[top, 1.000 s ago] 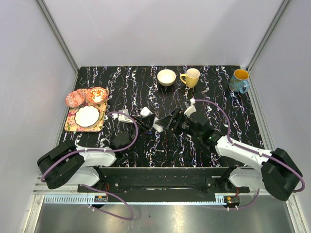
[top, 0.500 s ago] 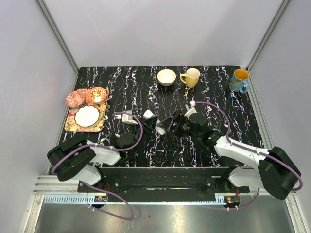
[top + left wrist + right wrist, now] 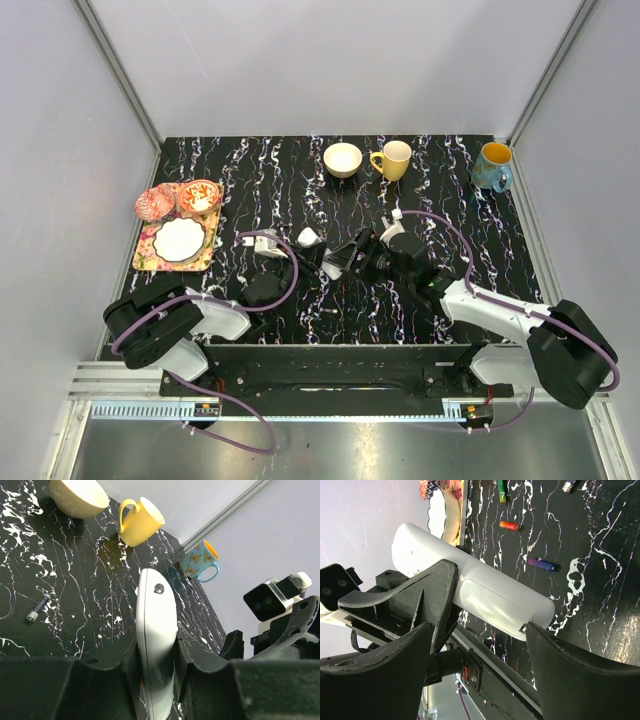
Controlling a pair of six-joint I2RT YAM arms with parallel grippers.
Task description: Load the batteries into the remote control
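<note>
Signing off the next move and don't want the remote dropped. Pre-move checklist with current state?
1. Left fingers clamped on remote: ok.
2. Right fingers open, carrying nothing: ok.
3. Battery cover off the remote: not ok, it looks closed.
4. Orange battery and bluish battery loose on table: ok.
5. Right fingers clear of the remote's near end: cannot tell.
</note>
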